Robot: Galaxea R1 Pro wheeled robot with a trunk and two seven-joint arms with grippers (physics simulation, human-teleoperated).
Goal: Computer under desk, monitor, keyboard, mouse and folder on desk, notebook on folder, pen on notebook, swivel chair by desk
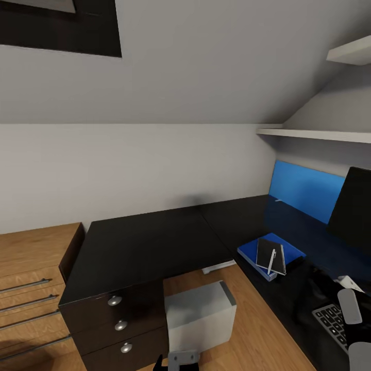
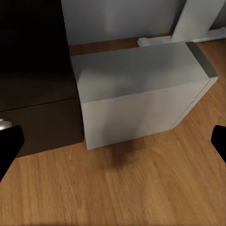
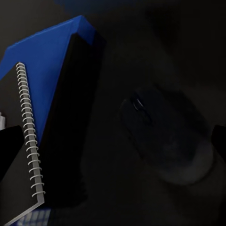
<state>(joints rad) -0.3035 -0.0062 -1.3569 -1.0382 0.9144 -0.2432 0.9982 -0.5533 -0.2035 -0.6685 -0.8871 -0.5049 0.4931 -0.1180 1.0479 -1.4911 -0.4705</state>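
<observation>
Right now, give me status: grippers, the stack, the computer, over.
Left gripper open over floor, facing computer beside the drawers. Right gripper open above mouse. Pen on notebook on folder. Nothing blocking.

My right arm (image 1: 355,309) is showing as pale grey rounded segments over a black shell, smooth, with no markings I can make out. My left tool (image 1: 181,359) is showing a light grey housing with black parts beside it. In both wrist views my fingertips (image 2: 8,146) are reading as plain matte black blunt shapes, edges soft.
</observation>
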